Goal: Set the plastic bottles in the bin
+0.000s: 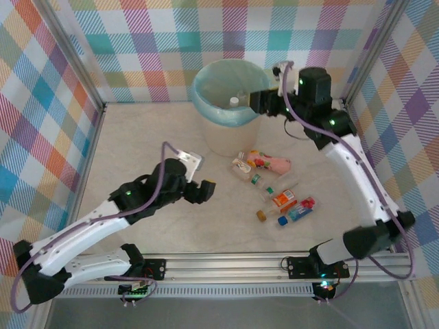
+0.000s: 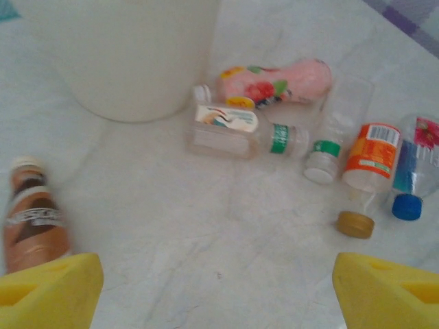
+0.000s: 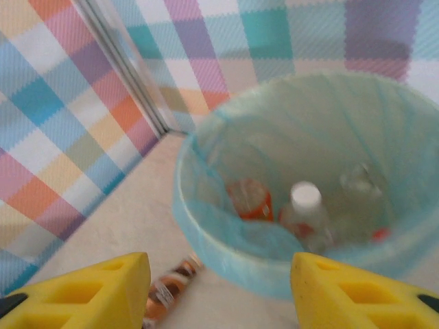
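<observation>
The cream bin (image 1: 230, 140), lined with a teal bag, stands at the back centre. Inside it lie an orange-labelled bottle (image 3: 250, 199), a white-capped bottle (image 3: 306, 205) and a clear one (image 3: 360, 178). My right gripper (image 3: 219, 288) hovers open and empty over the bin's right rim (image 1: 263, 101). Several bottles lie on the table in front of the bin: a pink one (image 2: 281, 82), a white-labelled one (image 2: 236, 130), an orange-labelled one (image 2: 370, 157) and a blue-capped one (image 2: 410, 188). A brown bottle (image 2: 31, 223) lies left of the bin. My left gripper (image 2: 218, 288) is open and empty, well above the table (image 1: 208, 190).
A gold cap (image 2: 355, 224) sits on the orange-labelled bottle on the table. Chequered walls with metal posts (image 1: 79, 65) close in the table on three sides. A metal rail (image 1: 226, 264) runs along the near edge.
</observation>
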`<state>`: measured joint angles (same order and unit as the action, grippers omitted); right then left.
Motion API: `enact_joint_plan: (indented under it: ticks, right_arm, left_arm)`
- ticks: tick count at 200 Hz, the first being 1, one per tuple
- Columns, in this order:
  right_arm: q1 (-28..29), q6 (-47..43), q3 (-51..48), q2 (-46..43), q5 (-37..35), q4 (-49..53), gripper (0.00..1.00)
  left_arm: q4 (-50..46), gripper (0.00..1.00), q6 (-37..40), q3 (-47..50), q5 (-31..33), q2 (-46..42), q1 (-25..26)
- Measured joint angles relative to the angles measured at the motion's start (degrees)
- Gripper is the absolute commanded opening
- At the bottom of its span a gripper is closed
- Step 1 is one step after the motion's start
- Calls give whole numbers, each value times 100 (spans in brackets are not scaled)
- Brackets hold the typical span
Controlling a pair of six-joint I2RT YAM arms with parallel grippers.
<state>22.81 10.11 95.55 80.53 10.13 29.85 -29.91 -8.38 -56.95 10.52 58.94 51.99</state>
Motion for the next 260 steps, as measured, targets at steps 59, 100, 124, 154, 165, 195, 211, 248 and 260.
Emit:
enact_joint_plan:
  ticks: [59, 100, 124, 154, 165, 195, 211, 248, 260]
  right_arm:
    - [-227, 0, -2533, -1690, -1005, 216, 58]
    - [-262, 2, -3497, -2959, -1248, 138, 58]
    - [-264, -28, -3604, -3427, -1410, -13, 58]
    - [-264, -96, -3604, -3840, -1665, -195, 58]
    - [-264, -122, -3604, -3987, -1731, -243, 58]
    - [-264, -168, -3674, -4374, -1869, -417, 59]
    - [-264, -181, -3707, -4527, -1899, -455, 59]
    - [-264, -175, -3786, -4472, -1886, -496, 60]
    - [-264, -170, -3810, -4411, -1849, -503, 60]
  left_arm:
    - [586, 82, 52, -629, -367, 2046, 553]
    - [778, 80, 376, -1493, -540, 3569, 1163]
    - [758, 78, 570, -2072, -535, 4424, 1440]
    - [763, 77, 651, -2354, -535, 4975, 1600]
    - [785, 76, 651, -2365, -542, 5038, 1644]
    - [861, 75, 645, -2505, -553, 5217, 1742]
    - [962, 75, 623, -2540, -553, 5366, 1764]
    - [981, 74, 494, -2531, -457, 5582, 1764]
    - [1027, 74, 457, -2503, -426, 5580, 1764]
